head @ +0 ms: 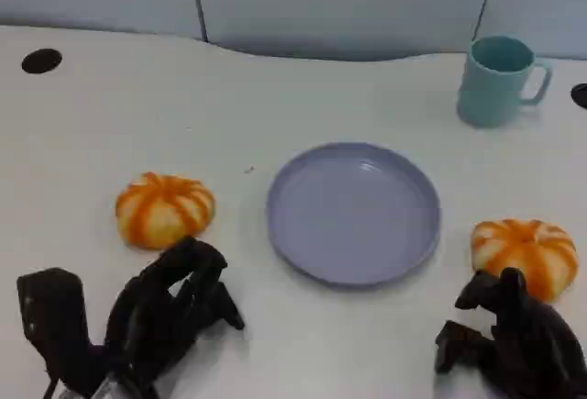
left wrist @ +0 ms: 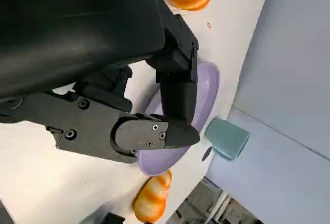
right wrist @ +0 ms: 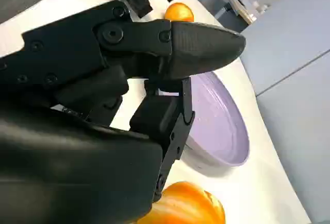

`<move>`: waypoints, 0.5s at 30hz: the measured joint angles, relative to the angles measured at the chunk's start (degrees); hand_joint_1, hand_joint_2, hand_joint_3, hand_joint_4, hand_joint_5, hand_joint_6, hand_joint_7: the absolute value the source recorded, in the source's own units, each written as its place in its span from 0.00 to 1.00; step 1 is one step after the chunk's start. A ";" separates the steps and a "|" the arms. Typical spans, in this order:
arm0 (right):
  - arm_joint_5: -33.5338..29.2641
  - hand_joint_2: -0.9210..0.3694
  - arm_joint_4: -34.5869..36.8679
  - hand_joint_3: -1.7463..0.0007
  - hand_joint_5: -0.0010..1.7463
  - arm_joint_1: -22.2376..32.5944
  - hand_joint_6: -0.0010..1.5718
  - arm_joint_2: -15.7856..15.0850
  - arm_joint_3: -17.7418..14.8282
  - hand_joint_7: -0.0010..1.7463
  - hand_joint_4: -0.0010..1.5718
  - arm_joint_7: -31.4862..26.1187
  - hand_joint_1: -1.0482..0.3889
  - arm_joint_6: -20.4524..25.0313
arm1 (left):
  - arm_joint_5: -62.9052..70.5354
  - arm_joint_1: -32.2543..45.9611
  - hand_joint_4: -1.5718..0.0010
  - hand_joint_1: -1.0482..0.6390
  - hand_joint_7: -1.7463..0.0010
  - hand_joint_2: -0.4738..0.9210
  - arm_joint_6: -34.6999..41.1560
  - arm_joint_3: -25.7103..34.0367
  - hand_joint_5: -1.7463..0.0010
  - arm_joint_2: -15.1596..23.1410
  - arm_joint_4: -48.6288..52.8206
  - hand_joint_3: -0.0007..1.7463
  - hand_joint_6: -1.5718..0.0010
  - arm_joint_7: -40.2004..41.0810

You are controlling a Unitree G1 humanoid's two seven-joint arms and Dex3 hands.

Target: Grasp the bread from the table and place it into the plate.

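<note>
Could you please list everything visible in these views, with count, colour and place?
Round orange-and-white striped bread rolls: two, one on the table left of the plate, one right of it.
Round lavender plastic plate: one, empty, table centre.
Teal ceramic mug: one, upright, far right behind the plate.
White table: one, with dark round holes at its far edges.
Grey wall panels: behind the table.
Left robot hand: black, nearly closed, near the left roll.
Right robot hand: black, nearly closed, just before the right roll.
</note>
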 measured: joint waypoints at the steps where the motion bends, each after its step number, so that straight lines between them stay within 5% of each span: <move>1: 0.00 0.00 0.00 0.72 0.75 0.00 0.66 0.00 0.00 0.69 0.76 0.00 0.41 0.00 | -0.02 -0.04 0.49 0.33 0.00 1.00 0.26 0.00 0.00 0.00 0.00 0.17 0.62 0.00; 15: -0.14 0.00 -0.32 0.70 0.75 0.02 0.65 0.00 0.29 0.69 0.76 -0.68 0.42 0.08 | -0.07 -0.16 0.49 0.33 0.00 1.00 0.55 0.21 0.00 0.00 0.01 0.17 0.63 -0.02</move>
